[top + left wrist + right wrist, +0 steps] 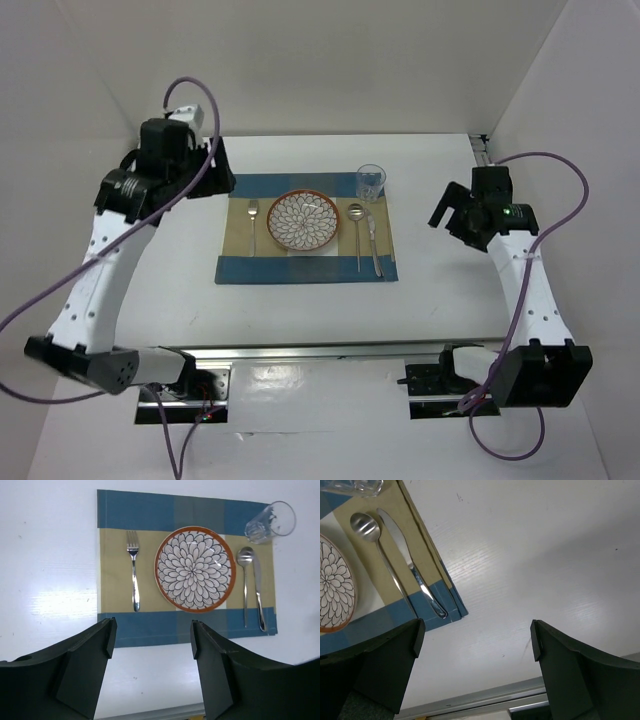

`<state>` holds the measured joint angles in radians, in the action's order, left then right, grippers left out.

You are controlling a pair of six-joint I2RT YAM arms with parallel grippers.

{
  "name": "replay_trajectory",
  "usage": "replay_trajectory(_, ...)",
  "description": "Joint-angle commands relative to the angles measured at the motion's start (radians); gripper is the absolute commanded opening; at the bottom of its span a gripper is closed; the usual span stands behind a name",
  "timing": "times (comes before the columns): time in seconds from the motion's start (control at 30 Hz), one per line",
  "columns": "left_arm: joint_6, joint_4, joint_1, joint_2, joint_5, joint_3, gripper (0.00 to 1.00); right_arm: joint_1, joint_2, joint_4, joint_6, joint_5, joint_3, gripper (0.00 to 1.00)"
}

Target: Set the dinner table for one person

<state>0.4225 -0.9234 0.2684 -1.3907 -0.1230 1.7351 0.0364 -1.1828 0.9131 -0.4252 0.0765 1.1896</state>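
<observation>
At the heart of the scene, the large plain white rectangular bench (300,315), flat, edged along its near side by a silver metal rail (330,350). Spread flat on the middle of the bench, a blue-and-tan striped cloth placemat (300,270), with blue bands at the far and near edges and tan between. On the middle of the placemat, a round plate with an orange rim and a dark petal pattern on white (304,221). Just left of the plate and apart from it, a silver metal fork (253,225), tines toward the far side, handle toward the arms. Just right of the plate, a silver metal spoon (356,235), bowl toward the far side. Right beside the spoon, on its outer side, a silver metal knife (373,245), lying roughly parallel (touching or barely apart, impossible to tell). At the far right corner of the placemat, upright, a clear drinking glass (371,183), just beyond the spoon's bowl. Above the bench, by the placemat's far left corner in the overhead view, the left claw (152,630), fingers set wide and gripping nothing, with the whole setting visible beyond them in its wrist view. Over bare bench to the right of the placemat, well apart from the knife, the right claw (477,627), likewise spread wide and empty.
</observation>
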Motion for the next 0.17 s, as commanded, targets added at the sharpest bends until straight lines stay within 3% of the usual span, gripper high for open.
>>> replay_trajectory(0.0, -0.016, 0.043, 0.002, 0.062, 0.055, -0.104, 0.79, 0.007, 0.058, 0.043, -0.001, 0.006, 0.042, 1.00)
replay_trajectory(0.13, -0.027, 0.052, 0.002, 0.168, 0.056, -0.167, 0.79, 0.016, 0.094, 0.032, 0.023, -0.038, 0.007, 1.00)
